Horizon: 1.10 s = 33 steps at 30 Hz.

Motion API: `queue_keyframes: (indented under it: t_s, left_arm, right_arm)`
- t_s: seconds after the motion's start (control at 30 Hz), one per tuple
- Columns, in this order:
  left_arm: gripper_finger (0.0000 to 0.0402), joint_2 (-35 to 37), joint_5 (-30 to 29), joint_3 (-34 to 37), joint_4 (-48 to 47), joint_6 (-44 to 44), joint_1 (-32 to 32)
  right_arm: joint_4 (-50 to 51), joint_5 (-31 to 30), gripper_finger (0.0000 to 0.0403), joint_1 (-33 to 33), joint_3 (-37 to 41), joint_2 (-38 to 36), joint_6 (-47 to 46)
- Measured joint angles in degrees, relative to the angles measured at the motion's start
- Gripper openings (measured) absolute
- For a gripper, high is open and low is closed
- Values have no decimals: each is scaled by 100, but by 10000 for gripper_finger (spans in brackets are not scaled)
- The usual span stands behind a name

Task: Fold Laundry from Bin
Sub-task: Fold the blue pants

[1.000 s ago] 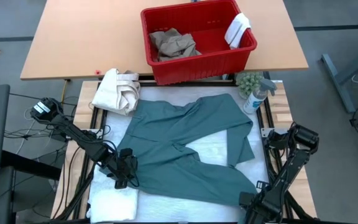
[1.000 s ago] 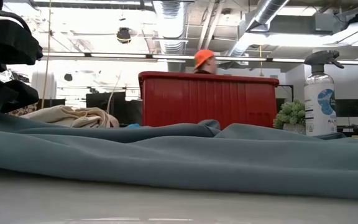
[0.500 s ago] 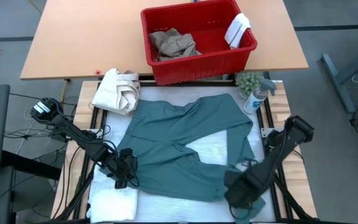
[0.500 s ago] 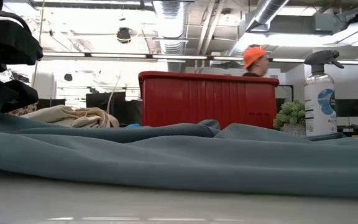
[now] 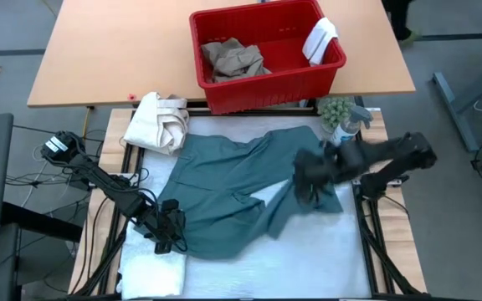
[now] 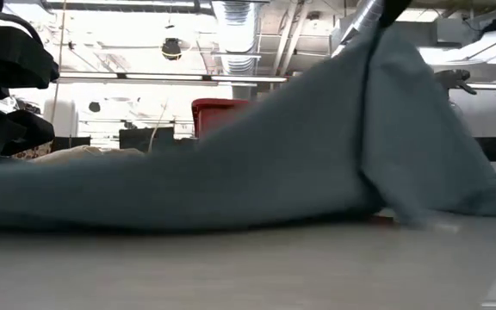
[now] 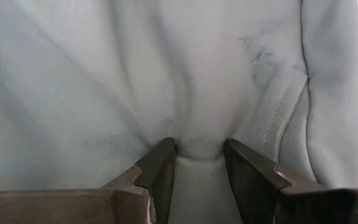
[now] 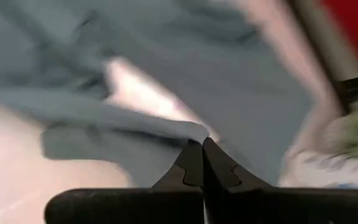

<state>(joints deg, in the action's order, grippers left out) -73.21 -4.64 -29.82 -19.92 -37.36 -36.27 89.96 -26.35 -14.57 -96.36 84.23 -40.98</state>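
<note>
The teal-green garment [image 5: 224, 196] lies spread across the middle of the near table [image 5: 308, 267], with one part lifted clear of the surface on the right. The right gripper [image 5: 308, 177] is clamped shut on that part — in the right wrist view its two fingers meet on a fold of the teal cloth [image 8: 135, 134], and in the low view the fabric rises in a tall peak [image 6: 377, 112] toward the top right. The right arm reaches in from the right edge of the table, over the garment's far right portion.

The left gripper [image 5: 170, 226] sits at the garment's near left edge. In the left wrist view its fingers [image 7: 157, 171] stand partly apart with a bunch of pale cloth pressed between them, so it is gripping the garment there.

Just near of the left gripper, a white towel [image 5: 153, 272] lies at the near left corner of the table. A cream bundled cloth [image 5: 159, 121] rests at the far left, touching the garment's far edge.

The red bin [image 5: 266, 84] stands on the far wooden table [image 5: 99, 58], beyond the garment. Inside it lie tan trousers [image 5: 234, 58] on the left and a small white cloth [image 5: 320, 38] draped at the right rim. A spray bottle [image 5: 351, 121] and a small green plant [image 5: 335, 109] stand at the far right — just beside the right arm.
</note>
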Motion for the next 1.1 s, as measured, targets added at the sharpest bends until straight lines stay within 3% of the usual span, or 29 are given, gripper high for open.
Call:
queue_keyframes:
  t_s: [0.07,0.2,0.3,0.43,0.6,0.83,0.9,1.1]
  left_arm:
    - [132,0,-6,0,4,-24,0]
    - [132,0,-13,0,11,-124,0]
    - [132,0,-18,0,13,-133,0]
    - [132,0,-18,0,13,-141,0]
    - [132,2,34,0,10,-123,-2]
    - [132,2,251,0,-20,-122,0]
    - [132,2,261,0,-22,-112,0]
    - [132,2,282,-2,-24,70,-2]
  right_arm:
    - [4,117,14,461,-3,-167,501]
    - [0,905,14,939,-74,-259,1610]
    - [6,1209,14,810,-79,-127,2157]
    - [5,2228,14,171,-79,314,2194]
    - [6,3005,14,-1145,-74,1086,1427]
    - [-14,3838,14,-2989,42,2322,-465]
    - [14,4126,14,-3364,178,2589,-1056]
    - [-9,5728,14,-4001,747,2861,-2016]
